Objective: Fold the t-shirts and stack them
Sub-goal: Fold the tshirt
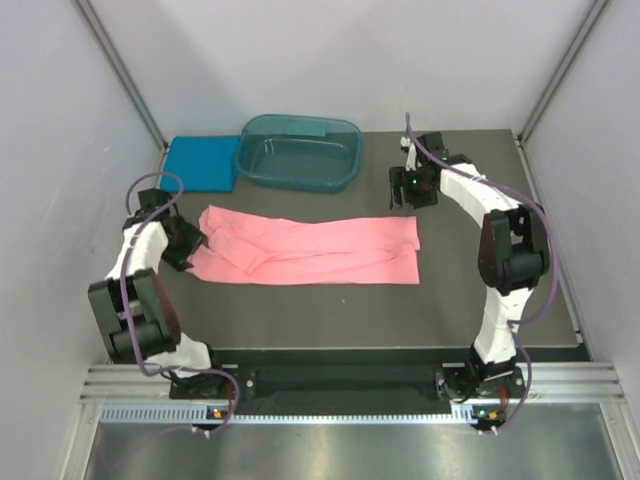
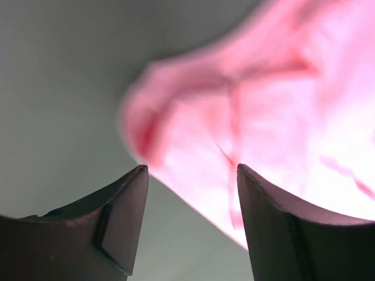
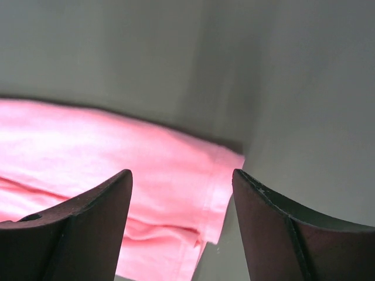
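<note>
The salmon-pink t-shirt (image 1: 310,247) lies folded into a long band across the middle of the table. The teal-blue t-shirt (image 1: 199,162) lies folded at the back left. My left gripper (image 1: 186,243) is open and empty at the pink shirt's left end; the left wrist view shows the pink cloth (image 2: 263,134) just ahead of the tips (image 2: 192,170). My right gripper (image 1: 402,189) is open and empty, raised behind the shirt's right end. The right wrist view shows the shirt's hemmed corner (image 3: 176,193) below the open tips (image 3: 181,172).
A dark teal see-through plastic tub (image 1: 300,152) stands at the back centre, next to the teal-blue shirt. Grey walls close in the table on both sides and behind. The table's front edge runs along a metal rail (image 1: 340,385).
</note>
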Available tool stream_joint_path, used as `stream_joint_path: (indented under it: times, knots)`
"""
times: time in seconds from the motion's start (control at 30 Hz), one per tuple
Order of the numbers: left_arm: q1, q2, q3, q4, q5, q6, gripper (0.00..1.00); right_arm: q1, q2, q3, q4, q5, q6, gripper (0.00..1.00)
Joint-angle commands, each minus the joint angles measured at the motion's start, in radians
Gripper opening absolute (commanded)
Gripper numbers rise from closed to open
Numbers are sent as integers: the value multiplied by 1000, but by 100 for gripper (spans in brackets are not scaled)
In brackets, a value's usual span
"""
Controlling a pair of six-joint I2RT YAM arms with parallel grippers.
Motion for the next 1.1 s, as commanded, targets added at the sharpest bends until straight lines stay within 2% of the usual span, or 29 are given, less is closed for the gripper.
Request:
stream_joint_path:
  times: [0.0, 0.1, 0.13, 0.17, 0.2, 0.27, 0.3, 0.37, 0.4, 0.43, 0.5, 0.8, 0.93, 1.07]
  knots:
    - [-176, -131, 0, -47, -6, -8, 64, -24, 50, 96, 13, -16, -41, 69]
    - [-326, -191, -27, 26, 0, -73, 62, -24, 81, 132, 18, -21, -26, 69]
    - [-458, -207, -43, 55, -5, -92, 62, -26, 81, 132, 24, -21, -26, 68]
    - [-514, -223, -49, 89, -2, -126, 62, -26, 81, 130, 39, -17, -21, 68]
    - [-619, -215, -47, 179, 35, -130, 61, -26, 78, 127, 42, -13, -13, 68]
    - [-733, -142, -2, 207, 33, -118, 62, -43, 73, 121, 45, -5, 19, 68]
    - [-846, -110, 61, 224, 17, -98, 62, -50, 64, 106, 46, -10, 29, 67]
    - [-954, -16, 132, 235, -19, -45, 62, -82, 30, 80, 41, -14, 80, 66]
    - [-1058, 13, 196, 249, -34, -19, 62, -95, 15, 40, 33, -10, 103, 66]
    - [-1103, 44, 230, 257, -101, 24, 61, -124, -2, 19, 29, 8, 129, 65]
    - [-1206, 142, 325, 266, -131, 55, 61, -159, -56, -47, -8, 28, 195, 65]
    - [-1372, 518, 676, 295, -145, 83, 60, -320, -318, -244, -146, 245, 370, 64]
    - [-1406, 669, 808, 248, -154, 58, 57, -381, -408, -291, -160, 248, 361, 64]
    - [-1446, 757, 917, 180, -227, 46, 56, -411, -467, -316, -165, 253, 327, 64]
